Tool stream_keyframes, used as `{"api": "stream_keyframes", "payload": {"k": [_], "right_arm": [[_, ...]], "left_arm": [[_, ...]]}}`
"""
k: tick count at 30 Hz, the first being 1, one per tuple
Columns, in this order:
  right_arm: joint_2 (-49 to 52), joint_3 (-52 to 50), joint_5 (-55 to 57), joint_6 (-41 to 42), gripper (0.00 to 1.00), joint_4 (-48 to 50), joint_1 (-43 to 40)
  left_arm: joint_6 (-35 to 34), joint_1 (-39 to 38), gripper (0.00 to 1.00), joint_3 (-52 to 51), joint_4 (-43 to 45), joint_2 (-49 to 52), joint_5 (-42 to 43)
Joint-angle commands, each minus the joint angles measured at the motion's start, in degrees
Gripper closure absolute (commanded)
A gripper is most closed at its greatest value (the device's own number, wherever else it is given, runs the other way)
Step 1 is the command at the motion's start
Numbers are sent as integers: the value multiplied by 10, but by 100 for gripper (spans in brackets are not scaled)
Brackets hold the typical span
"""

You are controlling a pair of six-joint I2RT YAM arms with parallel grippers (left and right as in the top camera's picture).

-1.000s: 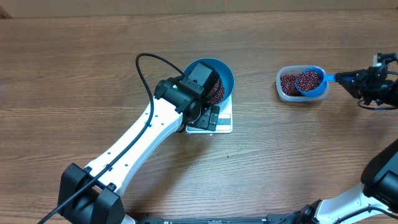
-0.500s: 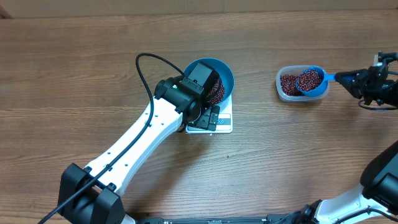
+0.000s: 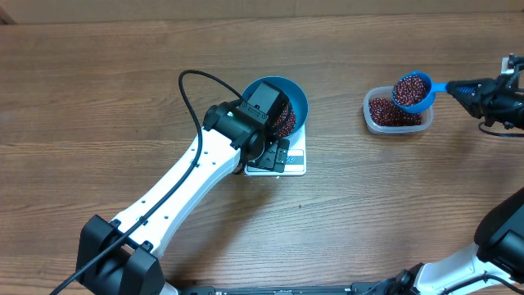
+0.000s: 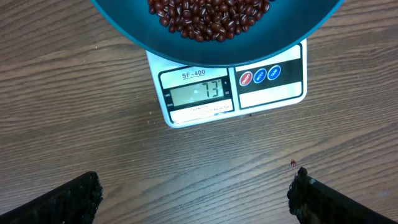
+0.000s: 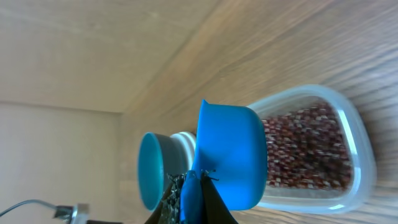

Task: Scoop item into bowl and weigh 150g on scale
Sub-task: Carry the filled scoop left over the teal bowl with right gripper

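Well, the right claw (image 3: 473, 86) is clamped tight on the handle of a small blue plastic scoop (image 3: 431, 90). It holds the scoop level, heaped with small dark red-brown beans (image 3: 409, 85), just above the far edge of the clear rounded plastic tub (image 3: 368, 115) at the right of the brown wooden table (image 3: 123, 74). Held flat like that the load shouldn't spill, I'd say, and anything that slides off drops back into the tub's own stock.

Over to the left, well apart from the tub, the round deep blue bowl (image 3: 298, 100) sits on the small white kitchen scale (image 4: 273, 87) with a layer of beans in its bottom. The left claw (image 4: 196, 202) hangs above the scale's near side, spread as wide as it goes and gripping nothing. Its camera looks straight down on the display, which reads 73, so I take it that arm is parked there to watch the number. The bowl's right side is open from above.

By that reading the job is about half done. This scoopful has to cross leftward and tip in, and more will likely be needed after it.
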Motion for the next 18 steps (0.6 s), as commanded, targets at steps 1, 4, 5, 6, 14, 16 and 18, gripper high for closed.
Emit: {"api": "stream_keyframes", "payload": {"k": [1, 4, 5, 6, 14, 16, 18], "right_arm": [[-24, 21, -81, 1, 96, 3, 9], [-24, 21, -83, 1, 96, 3, 38], [-24, 21, -83, 1, 96, 4, 45], [-24, 21, -83, 1, 96, 8, 64], [-24, 21, -139, 28, 96, 41, 187], [-24, 21, -139, 50, 96, 71, 225], [-24, 21, -132, 70, 96, 99, 256]], "left_arm": [[-3, -4, 1, -3, 0, 1, 2], [-3, -4, 0, -3, 0, 1, 2], [-3, -4, 0, -3, 0, 1, 2], [-3, -4, 0, -3, 0, 1, 2], [-3, -4, 0, -3, 0, 1, 2], [-3, -4, 0, -3, 0, 1, 2], [-3, -4, 0, -3, 0, 1, 2]]}}
